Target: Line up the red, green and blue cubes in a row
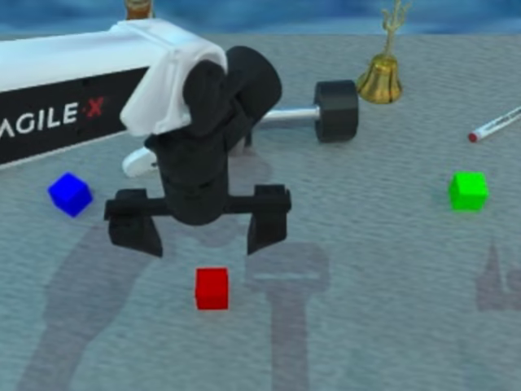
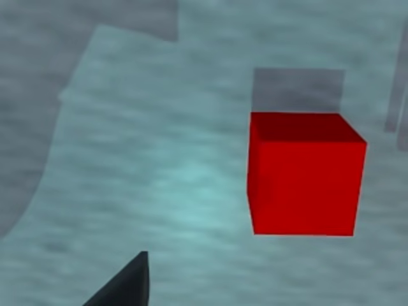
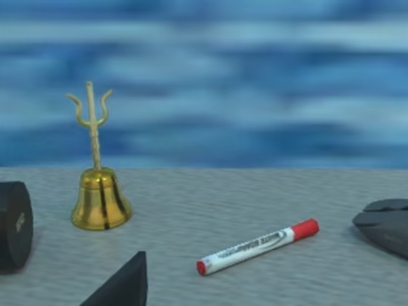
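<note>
The red cube (image 1: pixel 212 288) rests on the table in the front middle, alone. My left gripper (image 1: pixel 199 232) hangs just behind and above it, open wide, with nothing between its fingers. In the left wrist view the red cube (image 2: pixel 303 178) fills the middle right, clear of the one dark fingertip (image 2: pixel 127 287) that shows. The blue cube (image 1: pixel 70 194) sits at the left, near the left arm. Far to the right lies the green cube (image 1: pixel 468 191). My right arm is outside the top view. Its wrist view shows one dark fingertip (image 3: pixel 127 285), set wide of centre and holding nothing.
A black dumbbell (image 1: pixel 334 110) lies behind the left gripper. At the back right stand a brass bell (image 1: pixel 380 77) and a red-capped marker (image 1: pixel 495 124). The right wrist view shows the bell (image 3: pixel 100 201), the marker (image 3: pixel 258 247) and a dark object (image 3: pixel 386 223).
</note>
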{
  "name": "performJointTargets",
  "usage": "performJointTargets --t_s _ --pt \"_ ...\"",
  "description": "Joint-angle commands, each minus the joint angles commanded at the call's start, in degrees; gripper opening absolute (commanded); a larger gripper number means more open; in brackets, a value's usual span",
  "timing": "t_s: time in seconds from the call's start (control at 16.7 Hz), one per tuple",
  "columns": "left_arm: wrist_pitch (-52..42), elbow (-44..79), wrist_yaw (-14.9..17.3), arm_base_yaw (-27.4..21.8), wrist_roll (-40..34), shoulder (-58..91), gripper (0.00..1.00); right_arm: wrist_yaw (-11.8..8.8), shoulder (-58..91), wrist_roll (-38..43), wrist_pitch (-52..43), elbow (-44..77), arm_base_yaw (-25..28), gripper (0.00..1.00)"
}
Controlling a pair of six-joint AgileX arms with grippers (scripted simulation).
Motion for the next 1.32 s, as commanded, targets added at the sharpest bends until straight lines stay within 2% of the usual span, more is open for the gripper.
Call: performJointTargets --t_s 0.3,0.6,0.9,1.32 --pt "0.49 -0.66 -0.03 -0.03 0.05 -0.31 1.0 -0.03 0.57 0.07 -0.41 0.57 0.08 1.0" --pt "6.89 -9.99 -0.38 5.36 0.88 -11.42 1.0 -0.15 12.56 1.47 -8.23 12.33 1.24 1.0" --pt "19.36 -28.61 -0.68 15.41 4.82 -36.03 1.0 -0.01 39.37 3.8 -22.78 34.95 3.01 1.0" --pt "39.95 -58.96 -0.52 29.33 18.59 -75.81 1.0 0.36 86.6 7.31 -46.66 69.71 5.92 1.0"
